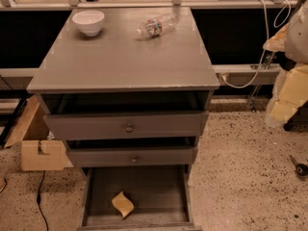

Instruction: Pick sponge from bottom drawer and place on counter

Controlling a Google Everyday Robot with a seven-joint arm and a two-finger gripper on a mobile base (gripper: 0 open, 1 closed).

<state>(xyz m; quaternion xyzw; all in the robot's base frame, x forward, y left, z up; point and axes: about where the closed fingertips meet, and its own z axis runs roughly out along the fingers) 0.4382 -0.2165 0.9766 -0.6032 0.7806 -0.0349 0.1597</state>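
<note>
Low in open drawer (pixel 154 186) lies sponge (pixel 123 204), easy to reach.
Pincer (pixel 288 94) hangs right of table (pixel 120 57); it is open.

Speckled beige terrazzo floor (pixel 240 177); black wall panels (pixel 236 32) behind; tan cardboard box (pixel 41 155) at left; looping white cable (pixel 240 84) and cream-tan gripper (pixel 285 99) at the right edge.
</note>
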